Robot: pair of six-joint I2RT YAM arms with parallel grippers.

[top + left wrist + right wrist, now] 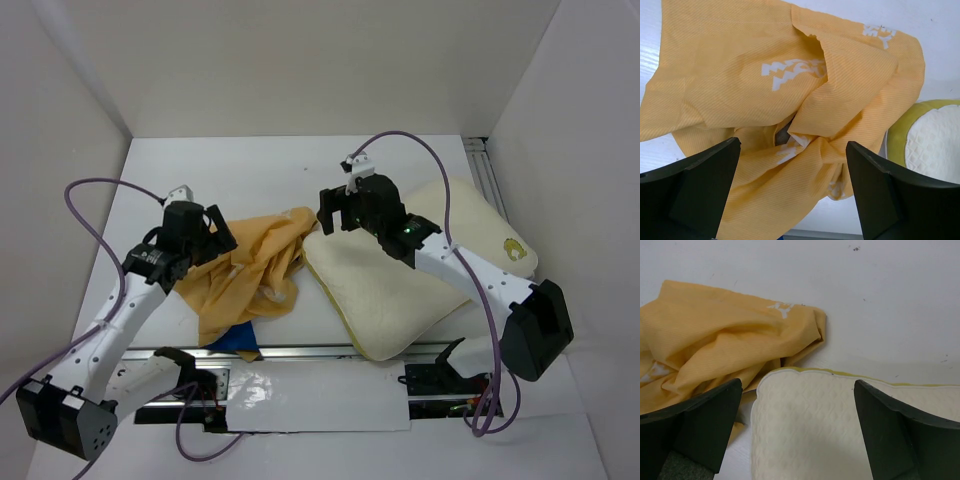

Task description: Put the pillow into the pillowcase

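Observation:
The cream quilted pillow (400, 290) lies flat at centre right, a small yellow mark near its far right corner. Left of it the mustard-orange pillowcase (250, 270) lies crumpled, white lettering up, a blue patch poking out at its near edge. My left gripper (215, 238) hovers open above the pillowcase (790, 100); its fingers (705, 185) straddle a fold without touching. My right gripper (335, 212) hangs open over the pillow's left corner (815, 425), nothing between its fingers (900, 435). The pillowcase's edge (730, 340) reaches that corner.
White walls enclose the table (250, 170) on three sides. A metal rail (490, 180) runs along the right wall. A rail and a white sheet (300, 390) lie at the near edge between the arm bases. The purple cables loop above both arms.

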